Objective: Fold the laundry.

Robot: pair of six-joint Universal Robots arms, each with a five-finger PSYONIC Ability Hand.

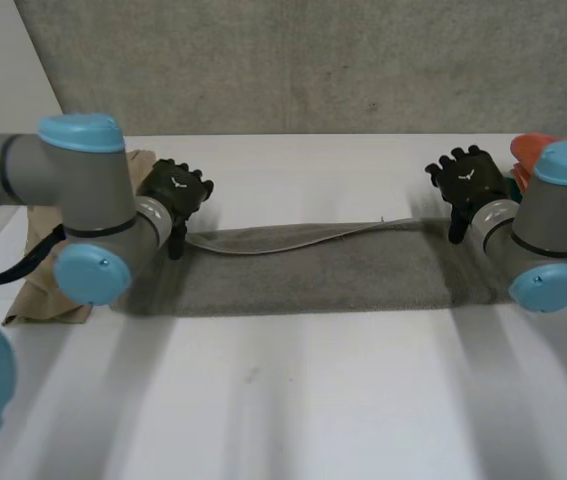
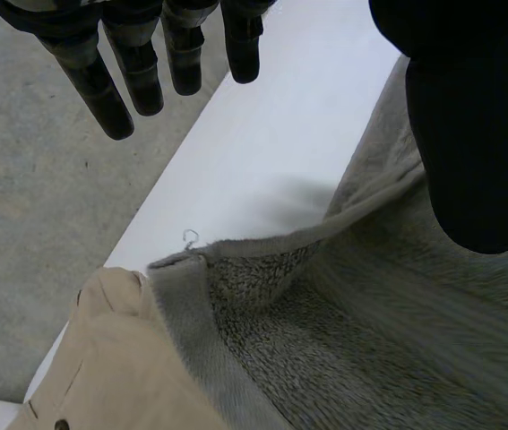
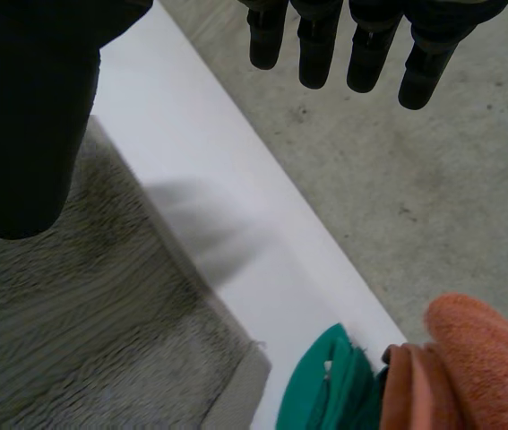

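Tan cloth [image 1: 38, 290], one piece, is recorded at the left edge of the white table [image 1: 303, 400]. Its near end is touched by the left end of the grey towel [image 1: 313, 265], as the left wrist view shows.

One grey towel is counted. It lies flat as a long folded band across the middle of the table, running from one hand to the other. Along its far edge the upper layer is slightly raised in a shallow ripple, towards the left end.

Two hands are counted. The left hand [image 1: 175, 190] is held over the towel's far left corner. Its fingers [image 2: 101, 90] are straight and spread away from the thumb [image 2: 473, 134], and nothing is grasped. The right hand [image 1: 466, 178] is held over the towel's far right corner. Its fingers [image 3: 316, 45] are likewise straight, the thumb [image 3: 30, 116] stands apart, and nothing is grasped.

At the right edge of the table, one green cloth [image 3: 325, 385] and one orange cloth [image 3: 477, 358] are noted. They touch each other just beside the towel's right end.
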